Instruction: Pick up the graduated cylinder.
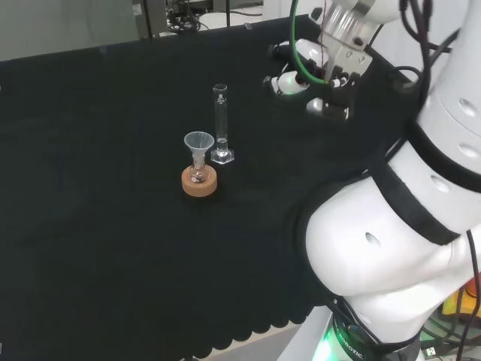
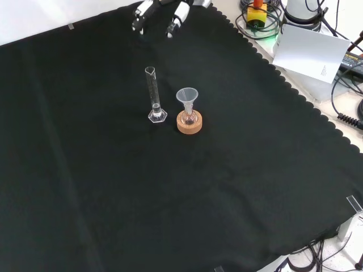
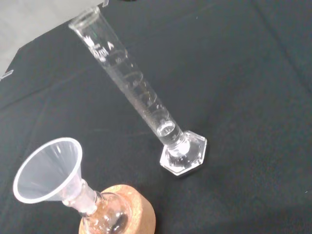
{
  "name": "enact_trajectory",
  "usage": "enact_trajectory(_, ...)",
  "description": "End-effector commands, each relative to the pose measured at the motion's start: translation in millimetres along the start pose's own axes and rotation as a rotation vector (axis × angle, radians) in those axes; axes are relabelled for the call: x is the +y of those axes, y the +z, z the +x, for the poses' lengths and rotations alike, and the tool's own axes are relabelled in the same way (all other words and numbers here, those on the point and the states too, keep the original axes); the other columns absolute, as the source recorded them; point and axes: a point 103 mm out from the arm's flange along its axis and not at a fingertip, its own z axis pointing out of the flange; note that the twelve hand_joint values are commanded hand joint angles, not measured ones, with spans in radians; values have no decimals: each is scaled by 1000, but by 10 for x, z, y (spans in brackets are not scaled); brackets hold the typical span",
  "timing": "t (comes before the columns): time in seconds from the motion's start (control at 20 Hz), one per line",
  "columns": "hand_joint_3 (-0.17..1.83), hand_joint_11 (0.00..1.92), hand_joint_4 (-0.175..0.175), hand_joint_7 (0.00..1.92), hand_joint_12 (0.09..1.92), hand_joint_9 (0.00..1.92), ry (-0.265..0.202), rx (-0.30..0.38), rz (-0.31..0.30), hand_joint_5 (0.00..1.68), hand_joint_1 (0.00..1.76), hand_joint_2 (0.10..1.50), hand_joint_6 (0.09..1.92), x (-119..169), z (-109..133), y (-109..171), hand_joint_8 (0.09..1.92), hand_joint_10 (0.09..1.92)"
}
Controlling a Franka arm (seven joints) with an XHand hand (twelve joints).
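Graduated cylinder (image 1: 220, 124): upright on the black cloth (image 1: 90, 150), just above centre of the head view; clear glass, hexagonal foot flat on the fabric, spout at the rim; untouched, free on every side
Cylinder, front view (image 2: 153, 96): standing left of centre in the upper half of the frame, foot just beside the cork ring but apart from it
Cylinder, wrist view (image 3: 141, 95): running slantwise from the upper left down to its hexagonal foot right of centre; printed scale along the tube, a little clear liquid visible at the bottom
Funnel (image 1: 198, 146): clear, wide mouth up, stem down in the neck of a small flask, left of and just below the cylinder's foot in the head view
Flask (image 3: 108, 214): small, round, clear, seated in the cork ring at the lower edge of the wrist view
Cork ring (image 2: 189, 123): round tan stand, right of the cylinder's foot in the front view, near centre
Hand (image 1: 331, 83): up at the upper right of the head view, well apart from the cylinder; fingers hanging down relaxed, spread, nothing held
Hand, front view (image 2: 159, 14): fingertips coming in at the top edge, left of centre, well above the cylinder's rim in the frame, clear of the glass
Arm (image 1: 406, 226): big white links down the right side of the head view
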Motion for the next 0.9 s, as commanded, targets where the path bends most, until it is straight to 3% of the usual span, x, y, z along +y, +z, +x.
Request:
enact_trajectory(0.05,-175,329,-39,333,1345,543,-67,59,1,510,926,1002,87,257,-157,326,713,653)
enact_trajectory(0.4,-175,332,-38,359,1332,549,-132,140,19,525,959,970,87,376,-252,555,709,637)
enact_trajectory(0.9,-175,304,-41,336,1326,518,-129,134,63,513,965,960,87,515,-253,778,691,622)
